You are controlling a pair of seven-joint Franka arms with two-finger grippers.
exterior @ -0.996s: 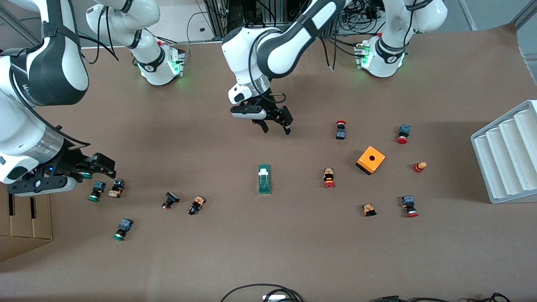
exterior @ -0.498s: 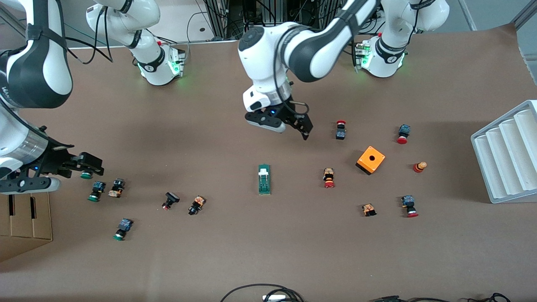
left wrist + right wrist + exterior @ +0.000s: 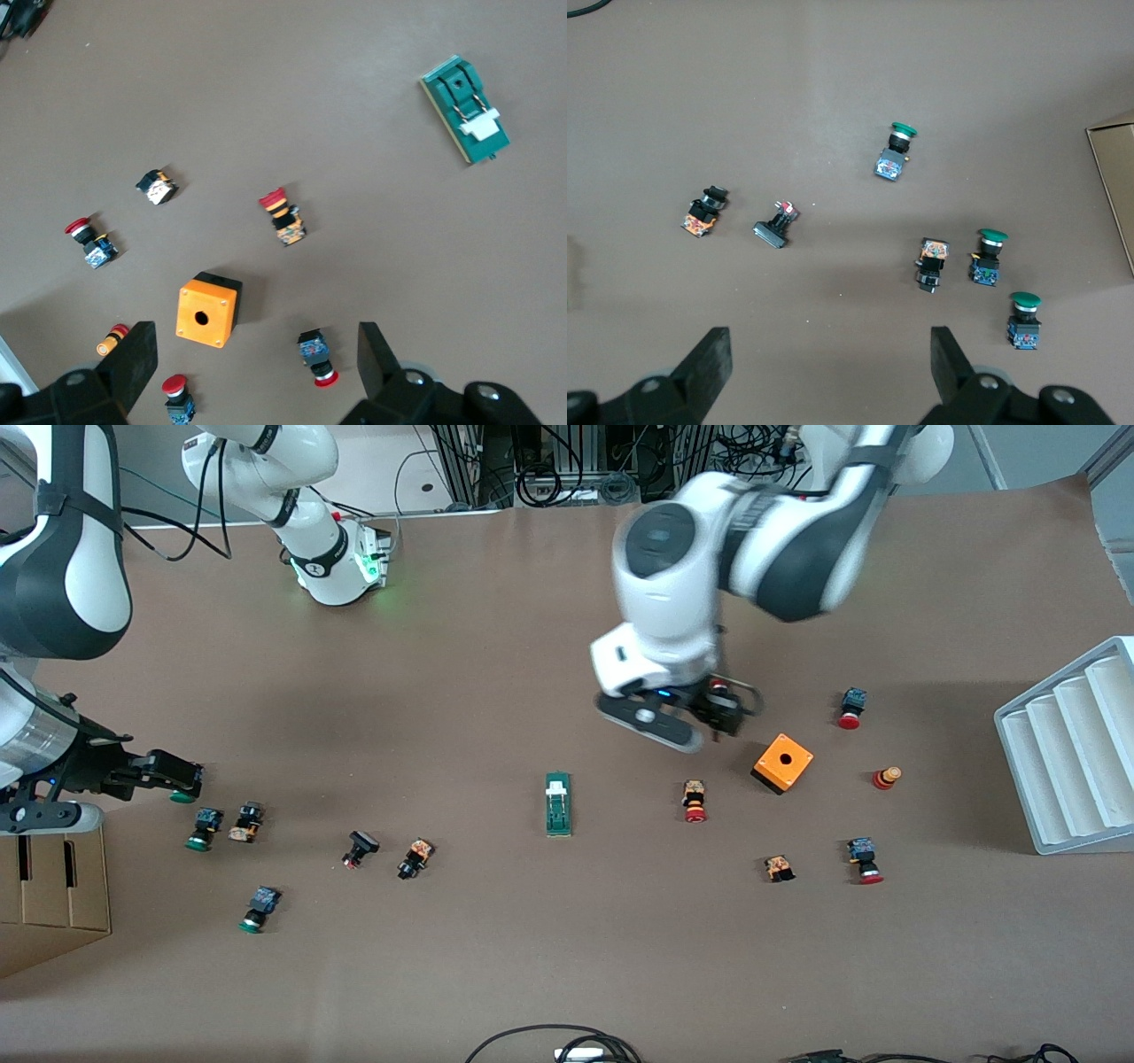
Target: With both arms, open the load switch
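While the green load switch [image 3: 558, 803] lies untouched mid-tabletop, the left gripper [image 3: 709, 722] hovers jaws spread beside the orange box [image 3: 783, 763]; the right gripper [image 3: 173, 775], jaws spread, hangs over green-capped buttons [image 3: 204, 828].

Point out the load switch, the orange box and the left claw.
load switch [image 3: 558, 804]: front view, middle of its green body.
orange box [image 3: 783, 763]: front view, top face by the hole.
left claw [image 3: 257, 359]: left wrist view, gap between its open fingertips.
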